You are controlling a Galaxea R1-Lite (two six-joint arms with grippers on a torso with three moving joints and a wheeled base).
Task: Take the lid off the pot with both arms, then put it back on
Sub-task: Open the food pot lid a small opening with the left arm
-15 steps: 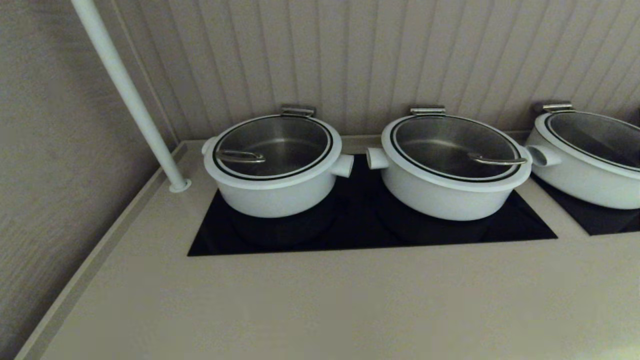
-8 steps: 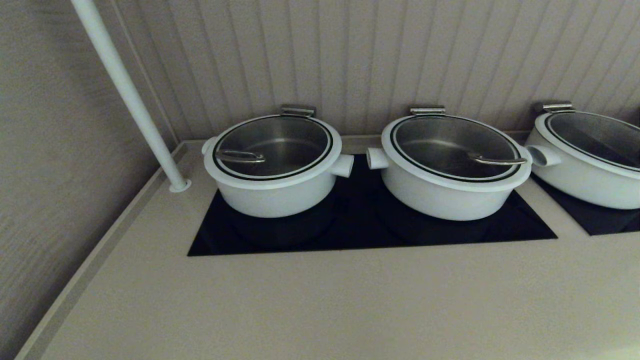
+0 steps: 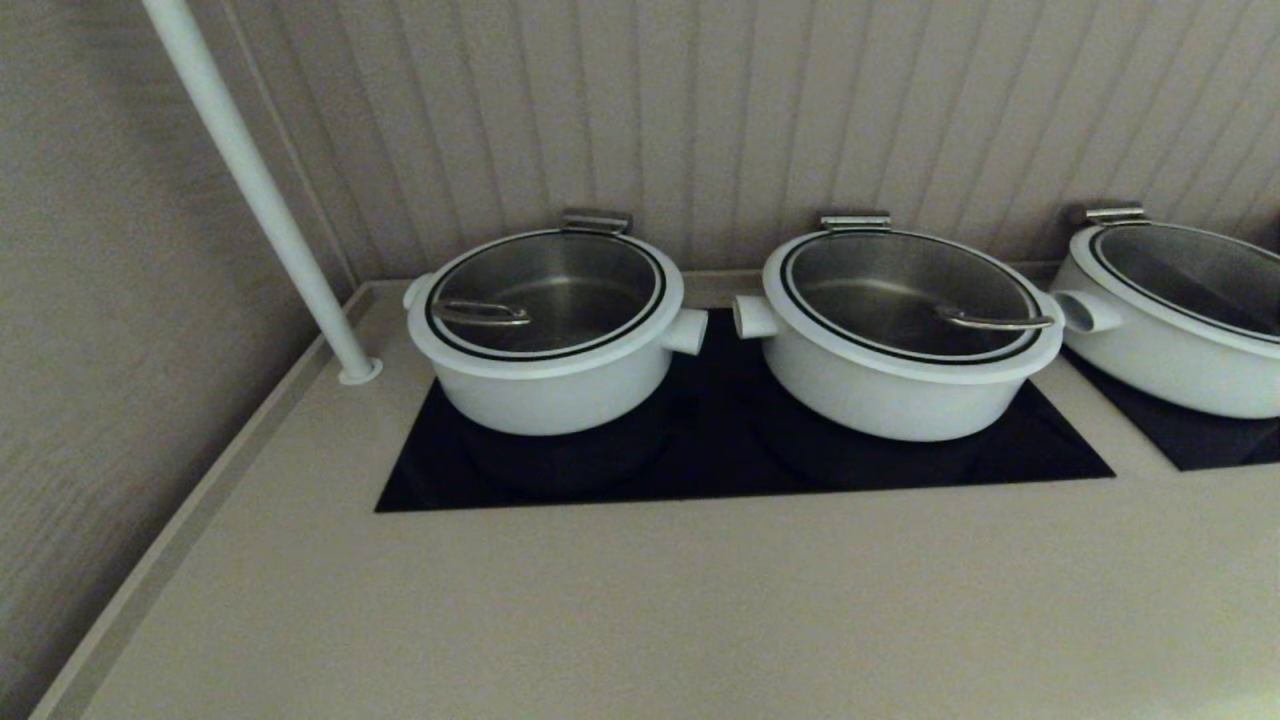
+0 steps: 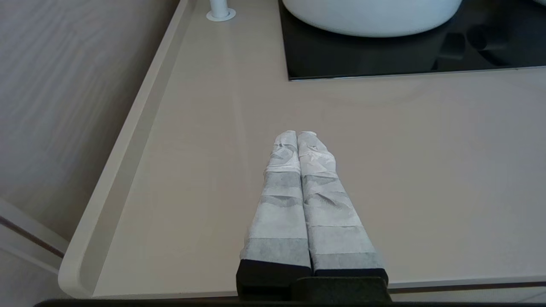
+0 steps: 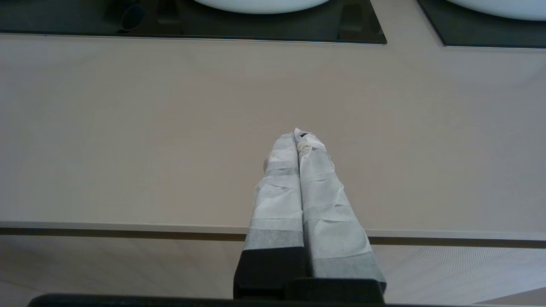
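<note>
The pot (image 3: pixel 545 385) is the left one of the white pots on the black cooktop. Its glass lid (image 3: pixel 548 293) sits closed on it, with the steel loop handle (image 3: pixel 480 313) near its left edge and a steel hinge clip (image 3: pixel 595 221) at the back. Neither gripper shows in the head view. In the left wrist view my left gripper (image 4: pixel 297 134) is shut and empty above the beige counter, in front of the pot's base (image 4: pixel 371 17). In the right wrist view my right gripper (image 5: pixel 298 135) is shut and empty near the counter's front edge.
A like pot (image 3: pixel 900 385) with its lid handle (image 3: pixel 990 321) near the right edge stands beside it. A third pot (image 3: pixel 1180 350) is at far right. A white pole (image 3: pixel 255 185) rises at back left. The black cooktop (image 3: pixel 720 460) is set into the beige counter (image 3: pixel 640 610).
</note>
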